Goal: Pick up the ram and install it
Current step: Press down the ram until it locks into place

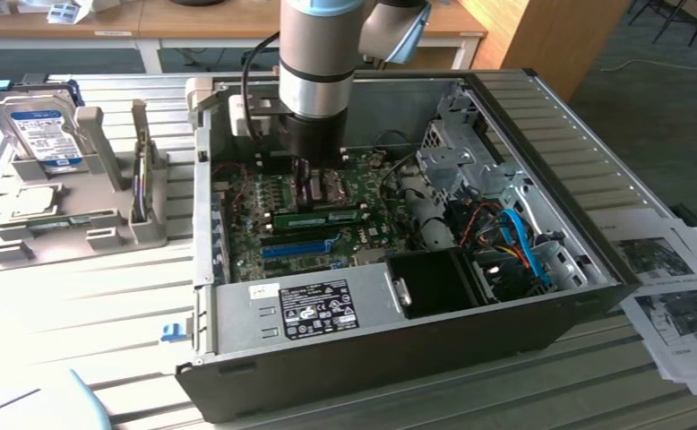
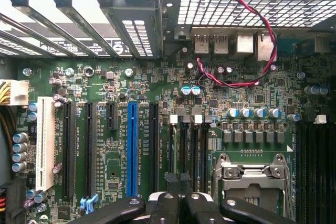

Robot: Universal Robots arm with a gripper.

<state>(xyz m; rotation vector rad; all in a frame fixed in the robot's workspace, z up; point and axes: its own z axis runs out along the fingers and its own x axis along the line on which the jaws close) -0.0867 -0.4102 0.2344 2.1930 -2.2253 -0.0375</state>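
Note:
My gripper (image 1: pixel 310 184) reaches down into the open computer case (image 1: pixel 588 179), low over the green motherboard (image 1: pixel 247 251). In the wrist view its black fingers (image 2: pixel 131 209) are shut together, with nothing visible between them at the gripper (image 2: pixel 178 204). Narrow black slots with white latches (image 2: pixel 197 119) run straight ahead of the fingertips. A green ram stick (image 1: pixel 319 218) sits on the motherboard just on the near side of the gripper. I cannot tell whether the gripper touches it. Another green stick (image 1: pixel 59 224) lies in the grey holder at the exterior view's left.
A bright blue slot (image 2: pixel 131 148) (image 1: pixel 295 246) lies beside the black slots. The silver processor socket (image 2: pixel 252 179) and a red-black wire (image 2: pixel 262 35) are close by. Blue-labelled hard drives (image 1: pixel 38 125) stand in the rack. Papers (image 1: pixel 671 278) lie at the exterior view's right.

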